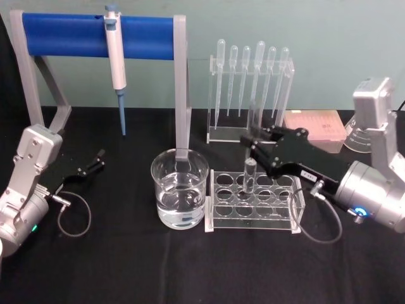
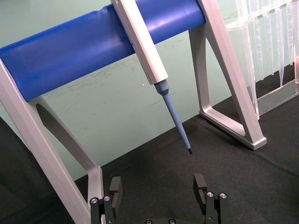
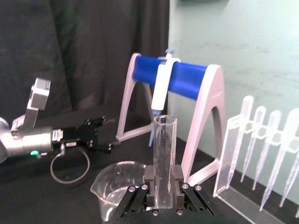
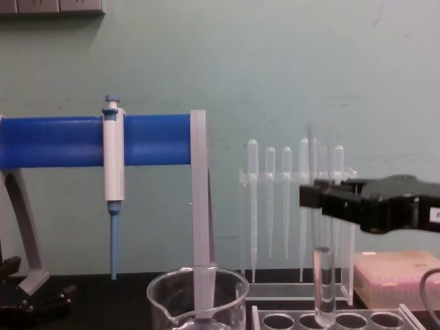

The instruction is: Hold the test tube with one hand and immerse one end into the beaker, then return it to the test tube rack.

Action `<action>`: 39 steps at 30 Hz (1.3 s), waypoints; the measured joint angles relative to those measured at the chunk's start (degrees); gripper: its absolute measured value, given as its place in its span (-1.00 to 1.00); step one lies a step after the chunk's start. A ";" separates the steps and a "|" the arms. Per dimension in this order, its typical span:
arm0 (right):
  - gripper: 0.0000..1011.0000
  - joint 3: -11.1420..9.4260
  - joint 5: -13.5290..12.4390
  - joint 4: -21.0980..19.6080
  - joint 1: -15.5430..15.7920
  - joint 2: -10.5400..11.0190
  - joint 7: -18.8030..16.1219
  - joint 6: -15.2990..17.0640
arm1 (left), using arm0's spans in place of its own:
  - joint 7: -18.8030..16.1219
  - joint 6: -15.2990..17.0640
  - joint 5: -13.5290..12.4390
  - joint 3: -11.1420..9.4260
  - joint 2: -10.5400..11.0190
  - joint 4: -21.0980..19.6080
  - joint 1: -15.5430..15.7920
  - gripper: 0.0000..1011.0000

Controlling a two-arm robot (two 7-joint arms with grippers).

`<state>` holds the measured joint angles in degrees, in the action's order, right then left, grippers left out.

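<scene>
1. Looking at the head view, I see the beaker (image 1: 180, 188) nearest to me, low in the middle. It has clear liquid in it.
2. The rack (image 1: 266, 223) sits just to the right of the beaker.
3. The test tube (image 1: 249, 178) stands straight up with its bottom end just above the holes of the rack. It is not touching the beaker.
4. My right gripper (image 1: 253, 144) reaches in from the right edge to the tube. In the right wrist view its two fingers (image 3: 178, 179) press on the tube's sides, and the tube's open rim is above them.
5. My left gripper (image 1: 96, 162) is at the middle left, over the black table (image 1: 126, 266). Its fingers are wide apart and hold nothing.
6. Farthest back, the pipettor (image 1: 116, 60) hangs on the blue stand (image 1: 63, 35) at the upper left. The thin pipettes (image 1: 253, 76) stand at the upper middle.
</scene>
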<state>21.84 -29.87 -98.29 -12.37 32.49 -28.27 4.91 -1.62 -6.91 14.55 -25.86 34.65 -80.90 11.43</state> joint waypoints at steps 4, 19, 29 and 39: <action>-0.55 -0.58 -0.55 -0.72 0.56 0.05 0.93 -0.09 | 0.00 0.00 0.00 0.00 0.00 0.00 0.00 0.98; -0.55 -0.74 -0.74 -0.92 0.77 0.08 1.32 -0.05 | 0.00 0.00 0.00 0.00 0.00 0.00 0.00 0.98; -0.55 -0.69 -0.74 -0.89 0.72 0.08 1.20 -0.07 | 0.00 0.00 0.00 0.00 0.00 0.00 0.00 0.98; -0.55 -0.68 -0.74 -0.87 0.69 0.08 1.15 -0.07 | 0.00 0.00 0.00 0.00 0.00 0.00 0.00 0.98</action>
<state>21.16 -30.61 -99.15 -11.68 32.57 -27.12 4.84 -1.62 -6.91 14.55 -25.86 34.65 -80.90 11.43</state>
